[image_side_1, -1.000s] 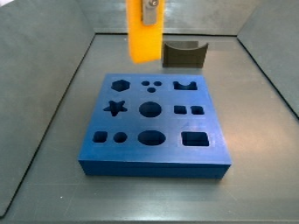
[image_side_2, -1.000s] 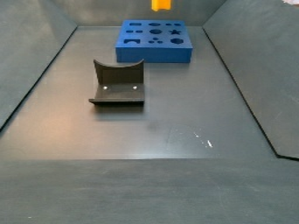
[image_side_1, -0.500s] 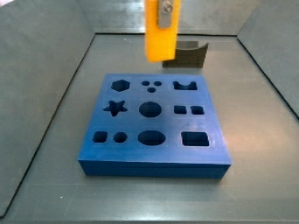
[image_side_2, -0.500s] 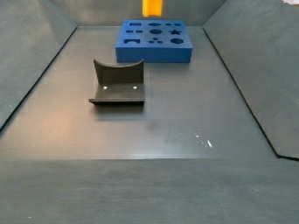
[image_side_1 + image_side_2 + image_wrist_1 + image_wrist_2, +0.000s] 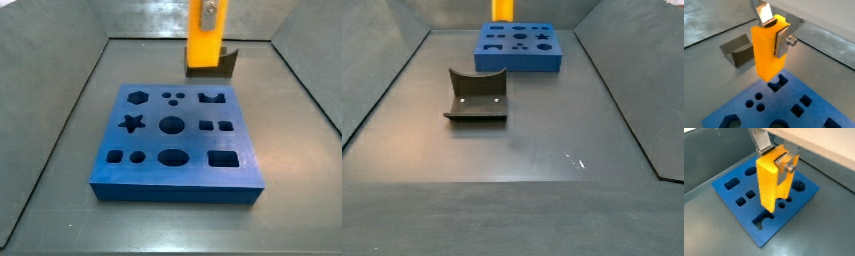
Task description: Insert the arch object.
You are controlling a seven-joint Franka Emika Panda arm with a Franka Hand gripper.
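— Wrist views, item one?
— Pincer (image 5: 773, 31) clamped on long orange bar (image 5: 769, 51), upright above blue board (image 5: 764, 210) near the bench's far edge.
— Arch object?
— Not identifiable. Dark fixture (image 5: 477, 94) stands mid-bench, apart from the board.

You've got no readable text, labels or numbers anywhere, and none on the gripper (image 5: 773, 31) over the board.

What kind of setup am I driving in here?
Likely a lab test cell for peg insertion: a bare grey walled floor, a blue board with shaped holes, the fixture, and the gripper holding an orange bar above the board.
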